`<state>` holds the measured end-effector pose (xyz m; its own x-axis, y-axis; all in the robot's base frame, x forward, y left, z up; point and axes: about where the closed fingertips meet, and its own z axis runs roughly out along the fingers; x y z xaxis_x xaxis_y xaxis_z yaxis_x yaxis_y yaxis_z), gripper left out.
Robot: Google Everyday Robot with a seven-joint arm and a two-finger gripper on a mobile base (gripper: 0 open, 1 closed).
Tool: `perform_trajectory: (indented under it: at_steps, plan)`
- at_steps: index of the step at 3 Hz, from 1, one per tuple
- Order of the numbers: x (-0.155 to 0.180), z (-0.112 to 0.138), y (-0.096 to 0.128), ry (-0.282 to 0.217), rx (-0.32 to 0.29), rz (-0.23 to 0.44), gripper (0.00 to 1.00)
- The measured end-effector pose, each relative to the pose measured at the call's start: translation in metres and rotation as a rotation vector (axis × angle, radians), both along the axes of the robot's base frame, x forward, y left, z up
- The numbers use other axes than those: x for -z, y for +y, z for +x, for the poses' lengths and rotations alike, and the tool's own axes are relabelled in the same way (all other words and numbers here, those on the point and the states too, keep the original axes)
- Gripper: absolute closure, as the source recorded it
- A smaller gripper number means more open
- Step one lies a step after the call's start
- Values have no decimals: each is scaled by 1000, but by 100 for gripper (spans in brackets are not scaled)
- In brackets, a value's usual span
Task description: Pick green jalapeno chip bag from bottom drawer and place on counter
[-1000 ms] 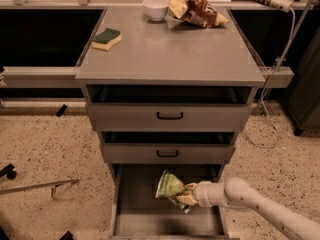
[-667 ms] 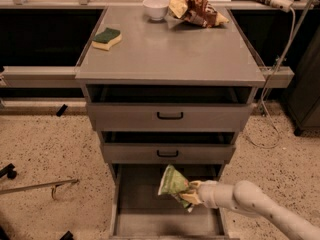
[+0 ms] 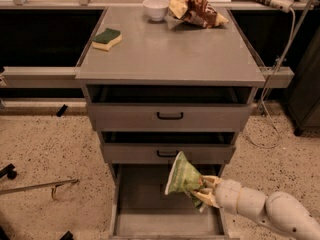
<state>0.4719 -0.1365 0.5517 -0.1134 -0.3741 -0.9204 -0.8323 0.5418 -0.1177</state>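
Note:
The green jalapeno chip bag [image 3: 183,176] is held upright in my gripper [image 3: 204,192], lifted above the floor of the open bottom drawer [image 3: 145,209]. My gripper is shut on the bag's lower right corner and comes in from the lower right on a white arm [image 3: 270,211]. The bag's top reaches the front of the middle drawer [image 3: 167,153]. The grey counter [image 3: 170,49] is the cabinet top above all three drawers.
On the counter stand a green-topped yellow sponge [image 3: 106,38] at the left, a white bowl [image 3: 155,8] and a brown-and-yellow snack bag [image 3: 195,10] at the back. The top drawer [image 3: 169,116] is slightly open. A metal rod [image 3: 37,186] lies on the speckled floor at left.
My gripper has raised the chip bag higher out of the bottom drawer and tipped it more upright. The camera view has not shifted.

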Motion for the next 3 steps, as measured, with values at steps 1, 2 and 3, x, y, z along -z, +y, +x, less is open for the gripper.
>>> perform_trajectory:
  at_steps: [1,2,3]
  plan:
    - [1,0,1,2,-3,0,100]
    - [4,1,2,2,3,24,100]
    - [-53,18,4,-112,-23,50,100]
